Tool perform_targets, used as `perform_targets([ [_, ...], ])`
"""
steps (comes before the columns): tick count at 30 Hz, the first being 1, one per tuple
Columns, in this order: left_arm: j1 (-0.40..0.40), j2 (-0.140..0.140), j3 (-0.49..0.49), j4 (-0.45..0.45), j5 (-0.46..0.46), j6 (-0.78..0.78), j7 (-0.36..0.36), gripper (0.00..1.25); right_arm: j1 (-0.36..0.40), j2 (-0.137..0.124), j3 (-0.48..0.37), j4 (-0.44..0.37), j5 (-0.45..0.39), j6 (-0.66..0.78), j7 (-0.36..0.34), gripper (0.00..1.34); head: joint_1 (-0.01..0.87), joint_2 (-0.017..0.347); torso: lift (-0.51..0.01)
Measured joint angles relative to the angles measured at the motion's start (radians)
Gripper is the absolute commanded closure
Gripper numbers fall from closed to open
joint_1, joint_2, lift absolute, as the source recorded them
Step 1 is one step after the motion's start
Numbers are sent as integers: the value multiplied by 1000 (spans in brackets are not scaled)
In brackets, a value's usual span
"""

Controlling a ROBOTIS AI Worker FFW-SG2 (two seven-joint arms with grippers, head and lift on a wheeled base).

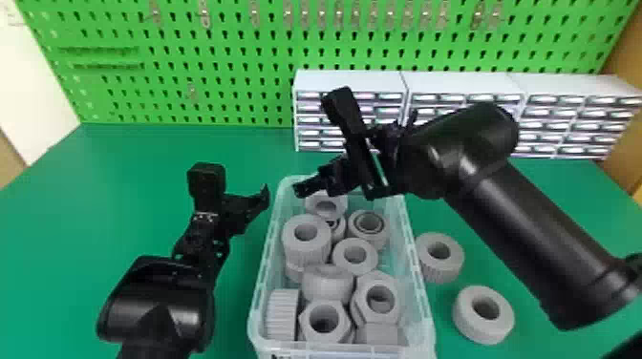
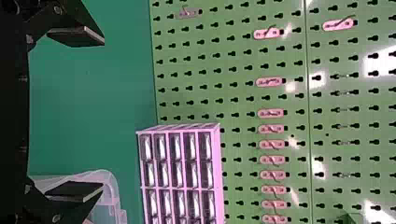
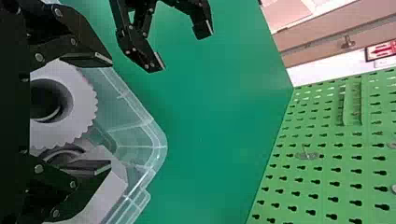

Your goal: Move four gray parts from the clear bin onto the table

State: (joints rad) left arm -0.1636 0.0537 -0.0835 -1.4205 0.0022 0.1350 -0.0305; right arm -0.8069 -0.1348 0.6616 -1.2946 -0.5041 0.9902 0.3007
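parts (image 1: 308, 250), stiff and probably light, crowd the clear bin (image 1: 424, 305) below the right claw (image 3: 100, 113), whose fingers stand spread over a ribbed ring (image 3: 84, 100). its toothed outer wall should grip well, pinched across opposite sides. two rings (image 1: 483, 316) sit on the desk (image 1: 143, 157), rightward of that claw; the left claw (image 2: 102, 114), also parted, hangs outside the bin.

I make it one clear bin (image 1: 425, 305) on one green table (image 1: 143, 157), with at least ten gray parts (image 1: 305, 250) inside it and two loose gray pieces (image 1: 439, 274) just to its right. Beyond the bin stand three drawer cabinets (image 1: 351, 81), two of them farther right than it, and one green pegboard (image 1: 229, 52) carrying more than ten metal hooks (image 1: 204, 16).
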Motion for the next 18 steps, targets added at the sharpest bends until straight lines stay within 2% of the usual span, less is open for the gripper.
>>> perform_targets([
  [6, 0, 0, -1, 0, -1, 0, 0, 182, -11, 6, 17, 40, -22, 4, -18, 499, 693, 72, -52],
  [18, 2, 2, 3, 0, -8, 0, -8, 180, -39, 15, 46, 86, -115, 105, -122, 501, 693, 72, -52],
])
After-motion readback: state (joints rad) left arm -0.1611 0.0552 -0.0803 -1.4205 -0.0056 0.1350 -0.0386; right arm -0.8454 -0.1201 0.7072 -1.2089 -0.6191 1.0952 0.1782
